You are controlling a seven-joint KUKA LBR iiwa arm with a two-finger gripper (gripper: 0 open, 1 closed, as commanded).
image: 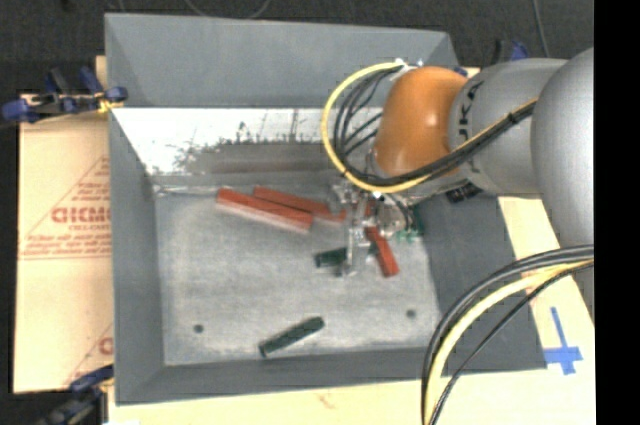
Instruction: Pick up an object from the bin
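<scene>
My gripper [355, 251] hangs low over the bin floor, right of centre, under the orange wrist cover. A small dark green block [329, 260] lies right beside its tip on the left, and whether the two touch I cannot tell. A short red-orange block [384, 255] lies tilted just to the right of the gripper. Two long red sticks [270, 206] lie side by side near the back wall, with their right ends reaching toward the gripper.
A dark green stick [292, 335] lies alone near the front wall. A small green piece [411, 231] sits by the right wall behind the gripper. The arm and its looped cables cover the bin's back right corner.
</scene>
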